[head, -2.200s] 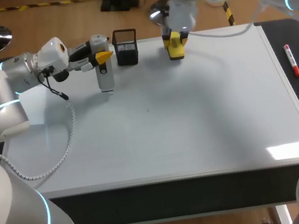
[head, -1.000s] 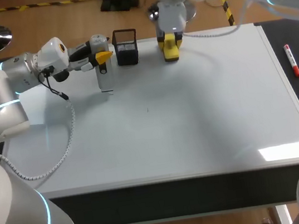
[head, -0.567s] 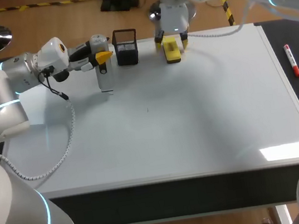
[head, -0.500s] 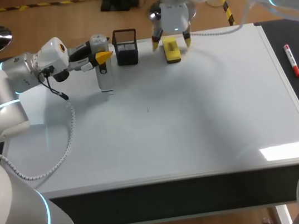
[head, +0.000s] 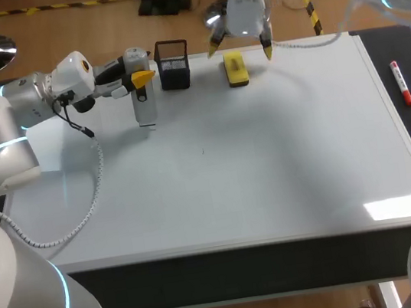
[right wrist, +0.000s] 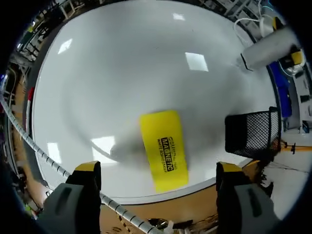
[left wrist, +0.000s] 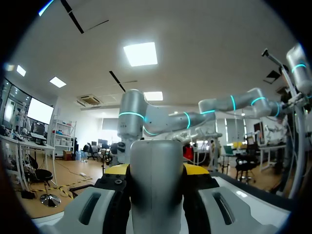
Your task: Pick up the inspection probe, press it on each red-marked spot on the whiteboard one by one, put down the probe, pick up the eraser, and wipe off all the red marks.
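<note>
Showing the far edge of the whiteboard (head: pixel 268 160) just after a release. At left, the left gripper (head: pixel 144 76) is closed on the inspection probe (head: pixel 144 105), a grey cylinder hanging tip-down from between its fingers, unmoved across the last two seconds. Just beyond its fingertips stands a black mesh holder (head: pixel 173 64). Further right, the yellow eraser (right wrist: pixel 164 150) lies flat on the board under the right gripper (head: pixel 240 49), between its fingers but touched by neither. That gripper is now spread wide and holds nothing: two seconds ago it gripped the eraser, then it lowered it, opened, and has risen clear. A red marker (head: pixel 401 84) lies well off to its side, past the board's edge. No red marks show on the board, so wiping appears complete; the probe, however, has not been put down.
</note>
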Controlling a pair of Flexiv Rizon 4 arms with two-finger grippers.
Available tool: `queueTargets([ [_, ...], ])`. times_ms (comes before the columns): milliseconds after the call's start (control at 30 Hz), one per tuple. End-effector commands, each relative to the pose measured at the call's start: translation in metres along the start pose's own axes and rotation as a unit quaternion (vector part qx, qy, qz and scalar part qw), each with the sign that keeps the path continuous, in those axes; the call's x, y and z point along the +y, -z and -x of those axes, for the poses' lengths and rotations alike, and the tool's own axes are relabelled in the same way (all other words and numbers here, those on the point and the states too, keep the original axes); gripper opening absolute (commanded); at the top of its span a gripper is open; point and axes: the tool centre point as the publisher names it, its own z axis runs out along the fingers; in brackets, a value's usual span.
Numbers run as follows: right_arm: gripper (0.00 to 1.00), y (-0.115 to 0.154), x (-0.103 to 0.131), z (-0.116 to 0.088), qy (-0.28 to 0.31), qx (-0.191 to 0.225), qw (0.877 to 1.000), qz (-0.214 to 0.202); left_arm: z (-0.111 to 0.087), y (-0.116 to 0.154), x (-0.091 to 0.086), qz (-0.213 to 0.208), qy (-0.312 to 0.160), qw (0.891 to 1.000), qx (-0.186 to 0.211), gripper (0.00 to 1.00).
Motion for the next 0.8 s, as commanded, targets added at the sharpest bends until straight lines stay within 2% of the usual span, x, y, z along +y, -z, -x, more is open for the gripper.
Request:
queueTargets([
  [33, 1.00, 0.027, 0.017, -0.023, -0.037, -0.065, 0.997, -0.032, 0.000, 0.000, 0.000, -0.001, 0.000, 1.000, 0.000, 0.00],
  [200, 1.00, 0.047, 0.011, -0.039, -0.085, -0.123, 0.988, -0.050, 0.000, 0.000, 0.000, -0.001, 0.000, 1.000, 0.000, 0.00],
  [333, 1.00, 0.065, 0.008, -0.047, -0.130, -0.171, 0.974, -0.065, 0.000, 0.000, 0.000, -0.001, 0.000, 1.000, 0.000, 0.00],
  [400, 1.00, 0.074, 0.005, -0.050, -0.166, -0.164, 0.970, -0.074, 0.000, 0.000, 0.000, -0.001, 0.000, 1.000, 0.000, 0.00],
  [467, 1.00, 0.082, 0.003, -0.052, -0.190, -0.190, 0.961, -0.065, 0.000, 0.000, 0.000, -0.001, 0.000, 1.000, 0.000, 0.00],
  [500, 1.00, 0.086, 0.003, -0.053, -0.206, -0.177, 0.960, -0.064, 0.000, 0.000, 0.000, -0.001, 0.000, 1.000, 0.000, 0.00],
  [567, 1.00, 0.094, 0.002, -0.053, -0.234, -0.176, 0.954, -0.063, 0.000, 0.000, 0.000, -0.001, 0.000, 1.000, 0.000, 0.00],
  [700, 1.00, 0.110, 0.002, -0.055, -0.260, -0.189, 0.944, -0.067, 0.000, 0.000, 0.000, -0.001, 0.000, 1.000, 0.000, 0.00],
  [800, 1.00, 0.119, 0.002, -0.056, -0.291, -0.207, 0.932, -0.061, 0.000, 0.000, 0.000, -0.001, 0.000, 1.000, 0.000, 0.00],
])
